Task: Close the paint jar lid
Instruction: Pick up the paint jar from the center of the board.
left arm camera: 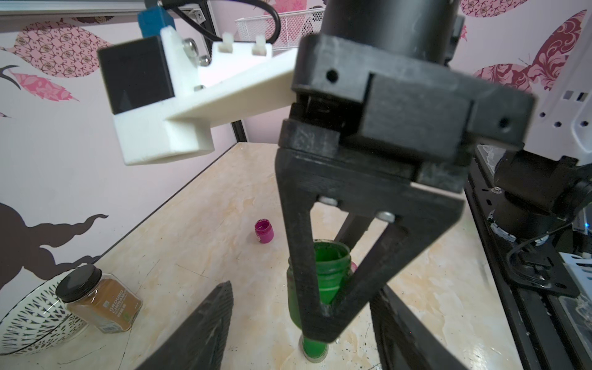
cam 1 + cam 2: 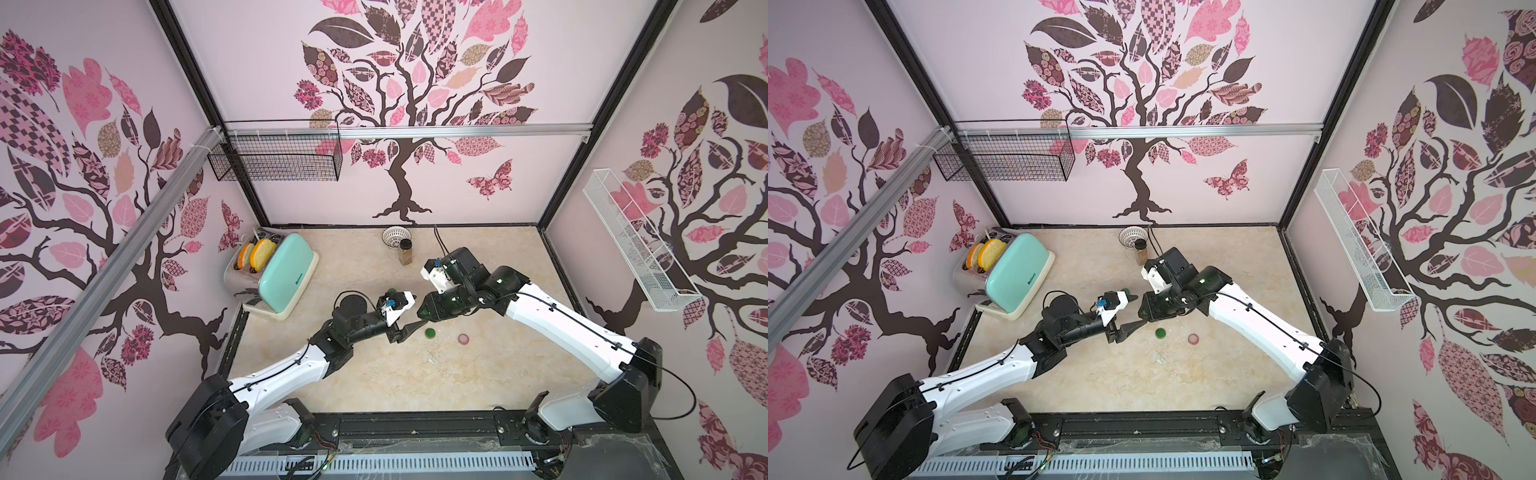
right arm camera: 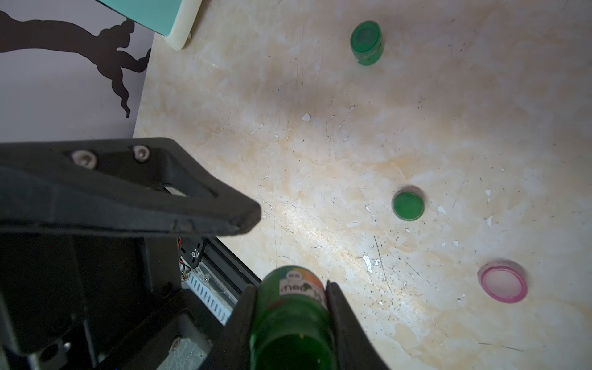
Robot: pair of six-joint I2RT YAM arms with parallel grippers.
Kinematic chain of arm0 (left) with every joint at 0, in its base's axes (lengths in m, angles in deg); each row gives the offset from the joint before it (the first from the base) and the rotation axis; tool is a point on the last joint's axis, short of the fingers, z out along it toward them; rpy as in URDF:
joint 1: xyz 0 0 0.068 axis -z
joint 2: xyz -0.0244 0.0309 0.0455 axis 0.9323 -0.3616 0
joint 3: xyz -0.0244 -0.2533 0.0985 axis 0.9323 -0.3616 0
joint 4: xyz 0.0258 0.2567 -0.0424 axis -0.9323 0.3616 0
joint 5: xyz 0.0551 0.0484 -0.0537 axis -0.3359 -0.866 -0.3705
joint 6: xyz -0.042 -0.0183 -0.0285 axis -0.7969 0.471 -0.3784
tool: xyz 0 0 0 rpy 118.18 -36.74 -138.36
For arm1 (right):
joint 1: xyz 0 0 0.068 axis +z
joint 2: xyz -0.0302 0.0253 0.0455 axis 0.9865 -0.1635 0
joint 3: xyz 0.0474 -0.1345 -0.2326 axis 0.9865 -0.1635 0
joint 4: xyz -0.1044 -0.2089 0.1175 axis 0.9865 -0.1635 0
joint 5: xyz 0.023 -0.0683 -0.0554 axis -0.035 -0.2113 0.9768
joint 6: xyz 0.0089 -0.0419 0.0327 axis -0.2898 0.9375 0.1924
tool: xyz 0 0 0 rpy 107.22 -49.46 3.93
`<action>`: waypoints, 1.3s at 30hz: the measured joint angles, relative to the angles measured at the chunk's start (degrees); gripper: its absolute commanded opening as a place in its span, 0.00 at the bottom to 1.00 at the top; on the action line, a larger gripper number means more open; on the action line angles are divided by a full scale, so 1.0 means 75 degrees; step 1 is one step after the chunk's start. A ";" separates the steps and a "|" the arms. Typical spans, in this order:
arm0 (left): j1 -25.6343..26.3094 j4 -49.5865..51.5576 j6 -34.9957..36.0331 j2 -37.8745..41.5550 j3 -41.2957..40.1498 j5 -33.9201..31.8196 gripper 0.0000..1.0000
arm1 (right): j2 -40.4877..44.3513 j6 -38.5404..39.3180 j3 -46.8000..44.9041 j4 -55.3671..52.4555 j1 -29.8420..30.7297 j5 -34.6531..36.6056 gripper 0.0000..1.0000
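In both top views the green lid (image 2: 430,332) (image 2: 1160,333) lies flat on the marble tabletop (image 2: 374,374), a small round disc, with a pink lid (image 2: 464,339) near it on the right arm's side. The left gripper (image 2: 409,330) hangs high above the green lid without touching it, jaws spread and empty. The right gripper (image 2: 420,318) hovers high above too. At the back a spice jar (image 2: 405,251) stands by a white perforated bowl (image 2: 395,236), and a toaster (image 2: 266,270) holds two yellow-orange slices.

In the left wrist view the green paint jar (image 1: 330,266) is uncapped, its threaded neck bare and its inside coated with green paint. The right gripper pinches it, one finger crossing in front. The green lid (image 1: 315,347) shows on the table under that fingertip. An open pink jar (image 1: 264,230) holds magenta paint; the black-capped spice jar is full of brown powder.

In the right wrist view the green paint jar (image 3: 291,320) sits clamped between both fingers, apart from the green lid (image 3: 408,205) on the table. A second green jar (image 3: 366,41) stands farther off; whether it is capped is unclear.
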 measured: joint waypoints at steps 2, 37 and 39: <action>0.0012 0.0085 -0.0012 -0.0032 0.0044 0.0000 0.67 | -0.0003 -0.0009 0.0064 -0.0035 0.0015 0.0047 0.25; 0.0073 0.0318 -0.0323 -0.0530 0.0347 0.0023 0.48 | -0.0003 -0.0216 0.0131 0.0017 0.0143 0.0216 0.25; 0.0082 0.0280 -0.0353 -0.0539 0.0347 0.0044 0.46 | -0.0003 -0.0236 0.0131 0.0026 0.0146 0.0230 0.25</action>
